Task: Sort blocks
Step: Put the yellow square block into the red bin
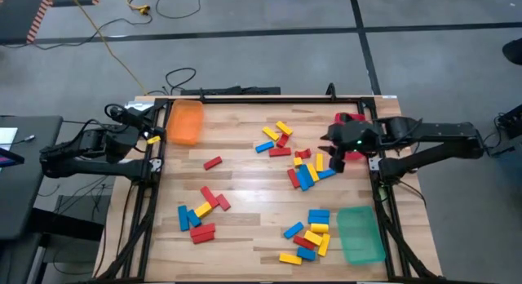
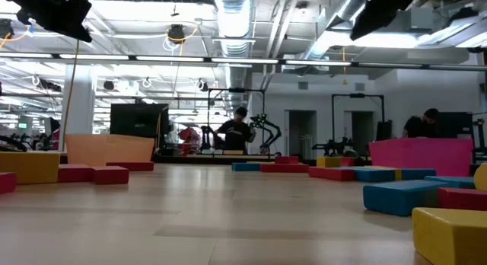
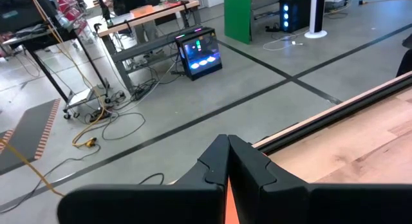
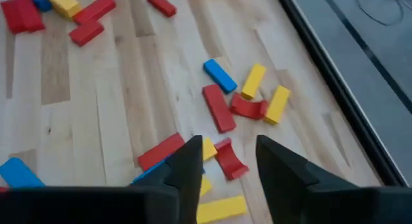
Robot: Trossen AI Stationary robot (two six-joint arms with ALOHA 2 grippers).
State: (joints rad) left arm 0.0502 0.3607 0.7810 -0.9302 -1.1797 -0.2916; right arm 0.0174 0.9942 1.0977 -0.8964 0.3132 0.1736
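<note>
**Blocks scattered, trays at three corners**

While the blocks (image 1: 303,176) lie strewn over the wooden table (image 1: 245,194), three trays sit at its edges: an orange tray (image 1: 185,122) at the far left corner, a green tray (image 1: 360,234) at the near right corner, and a red tray (image 1: 352,121) at the far right, mostly hidden under the right arm. Nothing shows inside the orange or green tray from above; what the red one holds cannot be told.

The right gripper (image 4: 225,161) hangs above the cluster of blocks by the table's right edge, just beside the red tray. Its fingers stand apart with nothing between them, and under the gap lie a small red block (image 4: 230,159) and a yellow block (image 4: 221,209), neither touched. The left gripper (image 3: 228,161) is parked off the table's left edge near the orange tray, its fingers pressed together on nothing.

Only the high view takes in all the blocks: groups at the far middle, the right side, the near left and the near right beside the green tray. The low view alone shows two people in the room behind. The left wrist view looks over the floor, cables and a lit screen.
</note>
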